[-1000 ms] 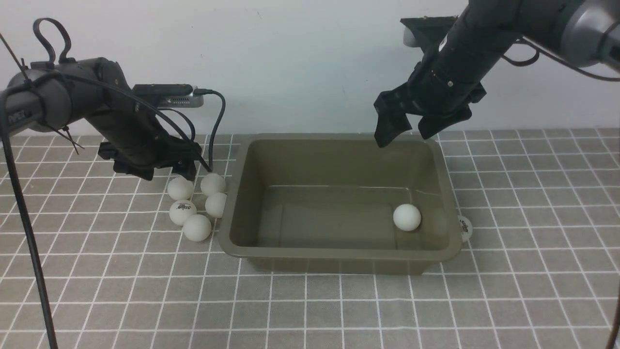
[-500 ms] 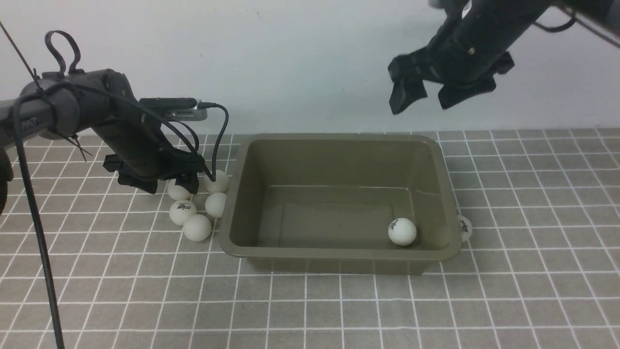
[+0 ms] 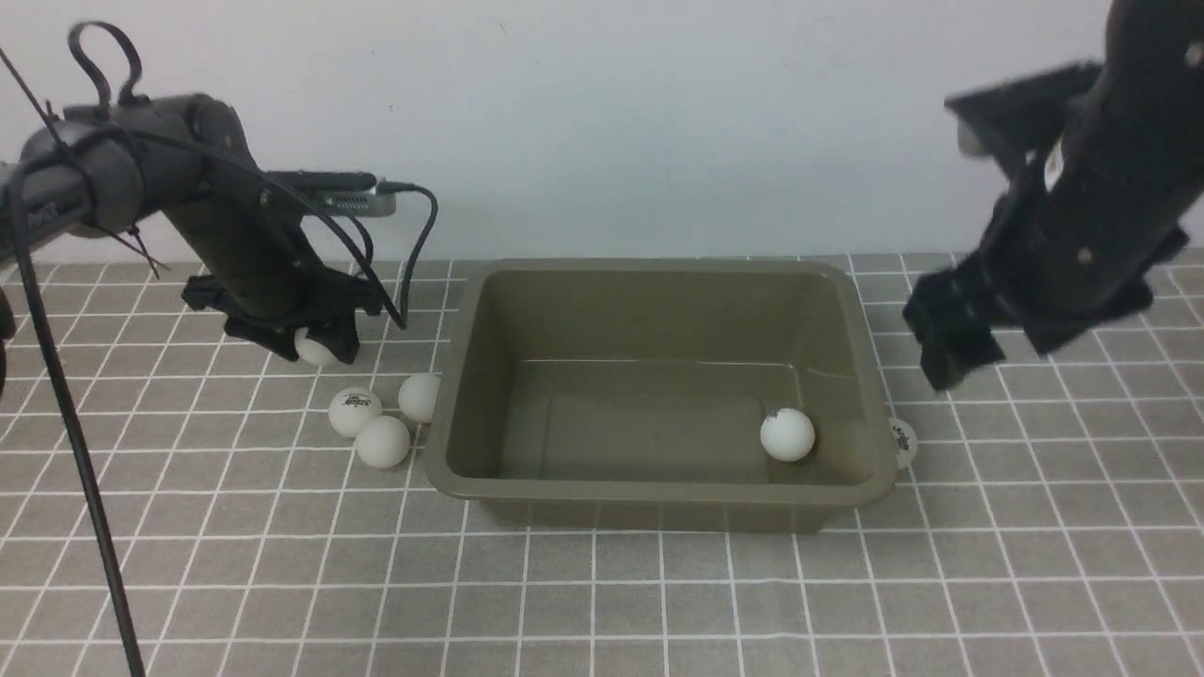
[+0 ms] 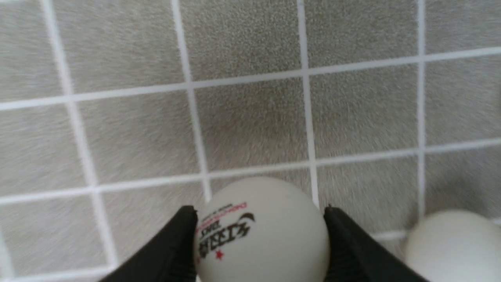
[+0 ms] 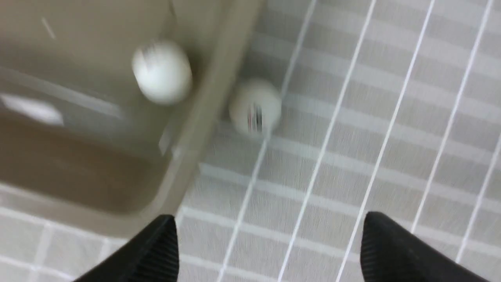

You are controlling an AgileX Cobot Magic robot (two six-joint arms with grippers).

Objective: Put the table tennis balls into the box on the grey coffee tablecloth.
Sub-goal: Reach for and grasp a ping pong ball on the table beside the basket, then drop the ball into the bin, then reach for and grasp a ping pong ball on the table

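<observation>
My left gripper point(image 3: 318, 350) is shut on one table tennis ball point(image 3: 312, 348), held just above the grey coffee tablecloth point(image 3: 602, 602) left of the box point(image 3: 658, 491). In the left wrist view both black fingertips press the printed ball point(image 4: 262, 235), and another ball point(image 4: 454, 246) lies close by. Three more balls point(image 3: 383, 442) sit on the cloth by the box's left wall. One ball point(image 3: 787, 434) rests inside the box near its right wall. Another ball point(image 3: 901, 442) lies outside against that wall. My right gripper point(image 3: 1002, 353) hangs open and empty over the cloth right of the box.
A black cable point(image 3: 419, 244) loops from the left wrist camera down toward the box's left rim. A thin dark cord point(image 3: 56, 414) crosses the far left of the front view. A pale wall point(image 3: 602, 122) closes off the back of the table.
My left gripper closed on one ball at the ball cluster. My right arm swung from above the box's back rim to the right and lower. The boxed ball rolled a little.
</observation>
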